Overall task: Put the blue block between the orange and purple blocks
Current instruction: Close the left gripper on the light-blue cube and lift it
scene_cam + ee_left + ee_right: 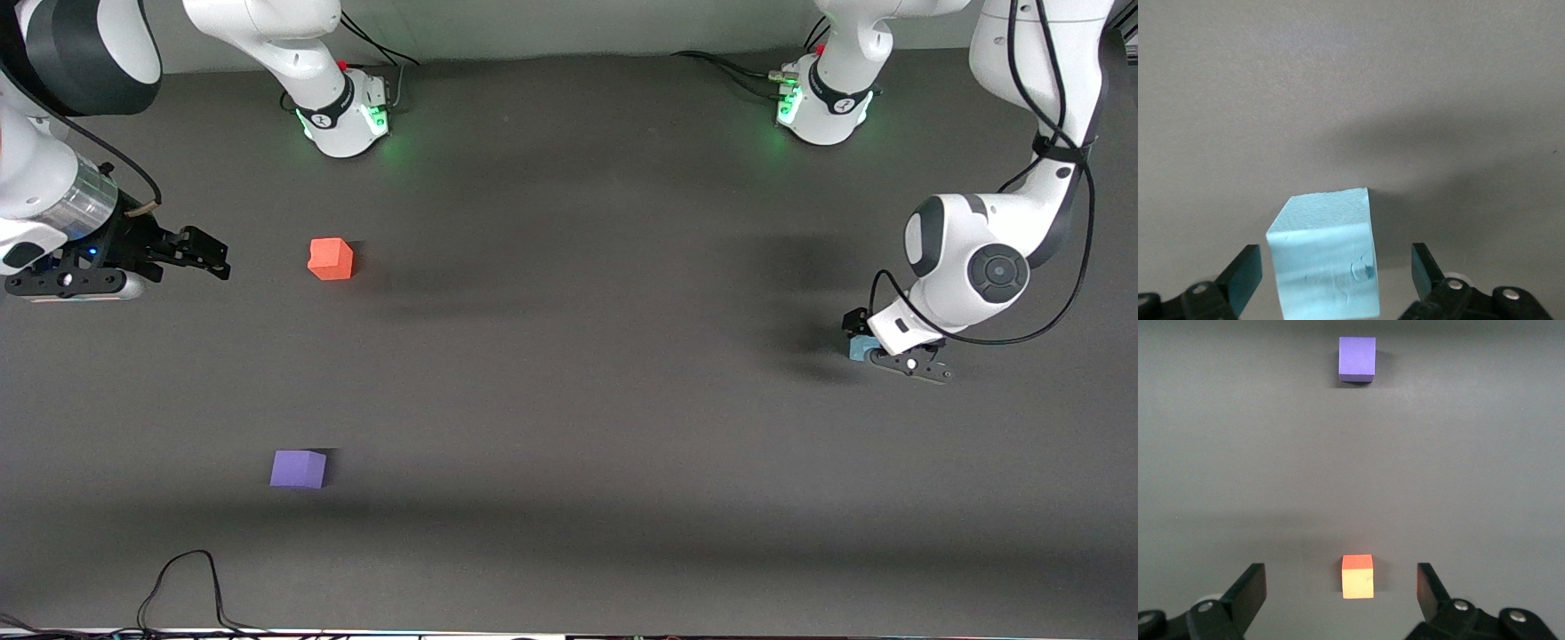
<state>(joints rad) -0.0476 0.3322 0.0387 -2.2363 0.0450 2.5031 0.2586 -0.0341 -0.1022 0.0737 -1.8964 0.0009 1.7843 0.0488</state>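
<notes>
The light blue block (859,348) rests on the dark table at the left arm's end. My left gripper (862,340) is low around it, open, one finger on each side with a gap at both; the block fills the left wrist view (1325,260) between the fingertips (1245,270). The orange block (331,259) and the purple block (298,468) sit toward the right arm's end, the purple one nearer the front camera. My right gripper (218,260) waits open and empty high above the table. Its wrist view shows the orange block (1357,577) and the purple block (1357,359).
The two arm bases (347,116) (822,107) stand at the table's edge farthest from the front camera. A black cable (187,587) loops on the table at the edge nearest the front camera.
</notes>
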